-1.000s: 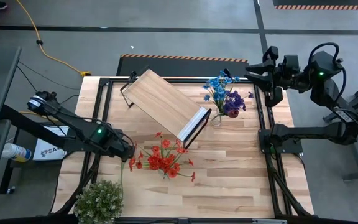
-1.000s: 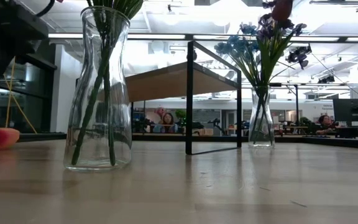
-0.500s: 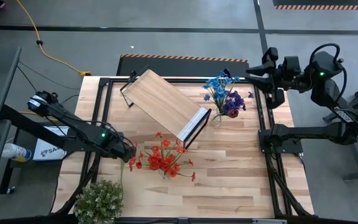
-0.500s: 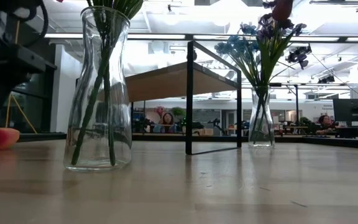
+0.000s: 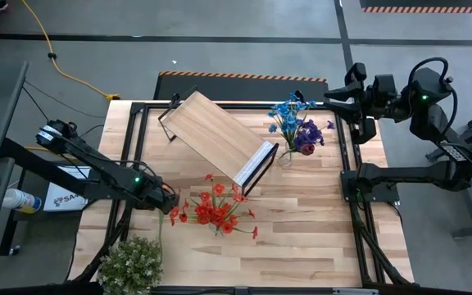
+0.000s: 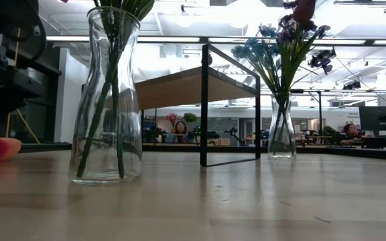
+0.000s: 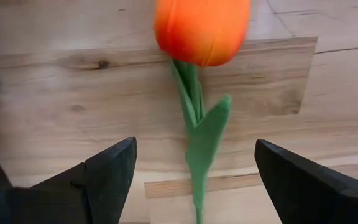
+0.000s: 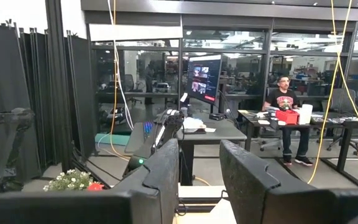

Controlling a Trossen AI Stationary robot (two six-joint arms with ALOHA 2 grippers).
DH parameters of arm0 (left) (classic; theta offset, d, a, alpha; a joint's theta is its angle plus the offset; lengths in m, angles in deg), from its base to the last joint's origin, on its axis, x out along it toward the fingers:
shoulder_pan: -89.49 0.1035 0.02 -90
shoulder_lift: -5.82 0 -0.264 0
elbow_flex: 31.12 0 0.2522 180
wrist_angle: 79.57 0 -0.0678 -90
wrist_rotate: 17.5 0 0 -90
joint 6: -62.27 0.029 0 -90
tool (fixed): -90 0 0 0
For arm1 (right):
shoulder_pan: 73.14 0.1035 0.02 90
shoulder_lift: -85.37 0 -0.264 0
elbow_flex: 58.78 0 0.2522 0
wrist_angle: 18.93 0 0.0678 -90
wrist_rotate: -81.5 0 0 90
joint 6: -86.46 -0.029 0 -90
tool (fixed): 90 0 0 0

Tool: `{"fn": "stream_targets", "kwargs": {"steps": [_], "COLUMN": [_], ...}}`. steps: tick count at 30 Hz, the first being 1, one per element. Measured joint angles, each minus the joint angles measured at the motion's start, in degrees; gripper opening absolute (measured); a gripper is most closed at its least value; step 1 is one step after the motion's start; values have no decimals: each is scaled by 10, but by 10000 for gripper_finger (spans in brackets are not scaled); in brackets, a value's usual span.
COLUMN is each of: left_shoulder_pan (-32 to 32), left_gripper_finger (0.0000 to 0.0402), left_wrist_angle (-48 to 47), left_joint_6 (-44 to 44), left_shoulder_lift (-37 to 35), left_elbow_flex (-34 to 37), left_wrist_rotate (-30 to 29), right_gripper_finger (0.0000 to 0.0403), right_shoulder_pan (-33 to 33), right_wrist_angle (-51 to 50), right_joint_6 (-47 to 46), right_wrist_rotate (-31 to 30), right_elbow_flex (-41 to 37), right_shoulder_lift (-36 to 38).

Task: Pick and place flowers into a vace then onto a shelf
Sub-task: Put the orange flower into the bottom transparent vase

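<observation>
Left claw (image 7: 194,165) released, straddling tulip (image 7: 202,28) stem on worktop (image 5: 318,213).
Stem looks light, bendy; best pinched mid-stem below bloom. Right claw (image 8: 197,171) part-open, empty, parked aloft.

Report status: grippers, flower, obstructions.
Left gripper open, low over the table, straddling the orange tulip's stem. Right gripper parked high at the table's far right edge, holding nothing. Nothing blocking the stem.

Bushy pale plant (image 5: 130,264) at table's (image 5: 318,221) near-left corner
</observation>
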Motion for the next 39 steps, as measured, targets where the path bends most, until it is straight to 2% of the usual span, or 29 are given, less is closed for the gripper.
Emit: {"fn": "stream_targets", "kwargs": {"steps": [7,22,39], "left_shoulder_pan": [0,0,0], "left_gripper_finger": [360,360,360], "left_wrist_angle": [3,34,25], "left_joint_6": [23,29,55], "left_shoulder_lift": [0,0,0], "left_elbow_flex": [0,0,0], "left_wrist_rotate": [-57,-75,-73], "right_gripper_finger": [110,110,110], "right_shoulder_pan": [0,0,0], "right_wrist_angle": [0,0,0], "right_joint_6": [0,0,-6], "right_wrist_rotate": [0,0,0], "right_elbow_flex": [0,0,0], "right_shoulder_lift": [0,0,0]}}
